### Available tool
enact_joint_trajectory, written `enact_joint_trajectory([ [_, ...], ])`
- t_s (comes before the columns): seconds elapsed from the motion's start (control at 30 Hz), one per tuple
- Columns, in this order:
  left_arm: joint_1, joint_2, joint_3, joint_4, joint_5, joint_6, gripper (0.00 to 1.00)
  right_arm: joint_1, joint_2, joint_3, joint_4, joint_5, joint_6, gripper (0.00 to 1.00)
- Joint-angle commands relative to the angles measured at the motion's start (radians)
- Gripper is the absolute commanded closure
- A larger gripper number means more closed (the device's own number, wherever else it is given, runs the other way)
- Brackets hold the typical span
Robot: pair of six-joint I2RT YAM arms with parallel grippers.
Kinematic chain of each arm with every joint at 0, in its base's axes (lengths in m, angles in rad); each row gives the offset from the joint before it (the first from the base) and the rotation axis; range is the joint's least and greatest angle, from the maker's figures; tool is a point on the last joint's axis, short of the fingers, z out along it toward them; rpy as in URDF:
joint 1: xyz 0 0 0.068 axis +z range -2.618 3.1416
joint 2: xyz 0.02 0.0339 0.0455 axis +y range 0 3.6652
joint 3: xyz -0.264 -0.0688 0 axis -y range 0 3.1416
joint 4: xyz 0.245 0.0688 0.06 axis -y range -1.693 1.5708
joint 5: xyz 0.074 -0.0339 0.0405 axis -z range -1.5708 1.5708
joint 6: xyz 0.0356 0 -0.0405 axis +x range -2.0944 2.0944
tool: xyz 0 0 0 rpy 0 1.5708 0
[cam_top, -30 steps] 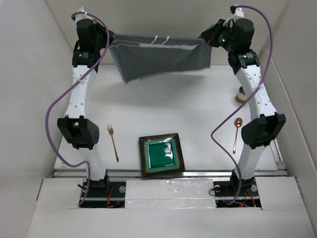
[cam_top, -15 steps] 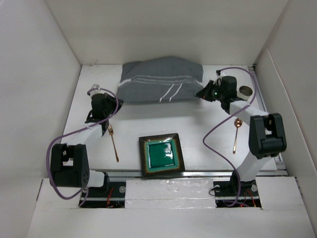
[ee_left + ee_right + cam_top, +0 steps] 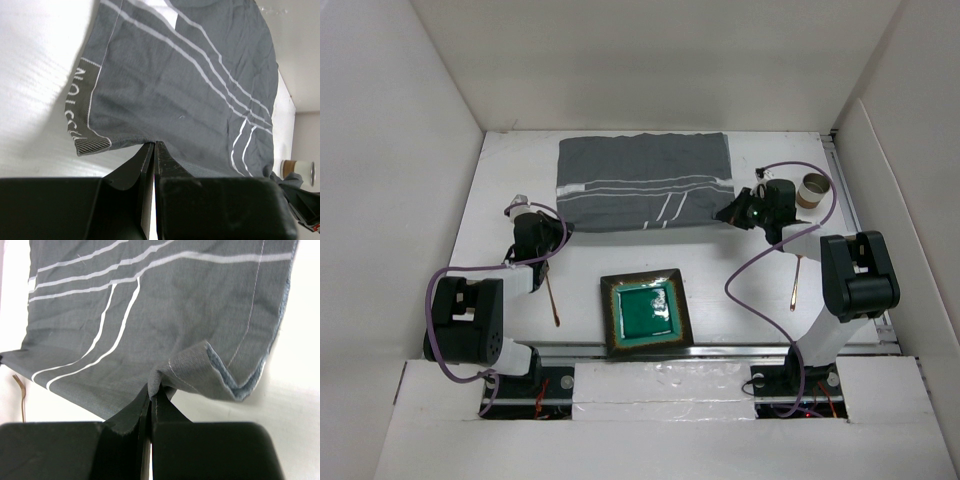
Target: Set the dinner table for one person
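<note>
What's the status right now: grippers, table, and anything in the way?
Left gripper shut on grey cloth near edge; right gripper shut on its corner. Cloth spread over far dinner table. Green plate near centre, clear of cloth.

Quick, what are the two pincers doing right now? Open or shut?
Left pincer: shut, pinching the near edge of the grey striped cloth.
Right pincer: shut, pinching a bunched-up corner of the same cloth.
</note>
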Motion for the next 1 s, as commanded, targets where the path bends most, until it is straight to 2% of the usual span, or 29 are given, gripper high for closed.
enact_joint_trajectory([
  [0.0,0.009,-0.062,-0.045,0.056,-0.051,0.010,1.00,-0.021,-0.061,-0.062,0.061,0.091,-0.004,1.00],
  [0.07,0.009,-0.051,-0.053,0.061,-0.049,0.013,1.00,-0.021,-0.065,-0.087,0.069,0.107,0.001,0.95],
  [0.33,0.009,-0.027,-0.033,0.065,0.012,0.022,1.00,-0.021,-0.122,-0.179,0.094,0.130,0.041,0.94],
  [0.53,0.009,-0.076,-0.074,0.078,0.034,0.014,1.00,-0.021,-0.133,-0.191,0.095,0.150,0.056,0.92],
  [0.6,0.009,-0.097,-0.096,0.082,0.049,0.004,1.00,-0.021,-0.147,-0.193,0.094,0.165,0.054,0.83],
  [0.67,0.009,-0.116,-0.112,0.090,0.063,-0.009,0.93,-0.021,-0.159,-0.191,0.087,0.180,0.058,0.71],
  [0.73,0.009,-0.129,-0.136,0.104,0.069,-0.023,0.86,-0.021,-0.168,-0.179,0.069,0.184,0.058,0.66],
  [0.77,0.009,-0.146,-0.140,0.102,0.067,-0.027,0.77,-0.021,-0.171,-0.170,0.054,0.191,0.055,0.63],
  [0.83,0.009,-0.178,-0.151,0.082,0.043,-0.027,0.66,-0.012,-0.194,-0.156,0.025,0.197,0.054,0.55],
  [0.87,0.009,-0.215,-0.157,0.084,0.035,-0.027,0.58,-0.012,-0.205,-0.154,0.020,0.208,0.053,0.55],
  [0.93,0.009,-0.254,-0.160,0.078,0.038,-0.026,0.56,-0.012,-0.251,-0.154,-0.006,0.216,0.054,0.52],
  [0.97,0.009,-0.293,-0.156,0.073,0.044,-0.021,0.51,-0.012,-0.269,-0.154,-0.015,0.225,0.051,0.49],
])
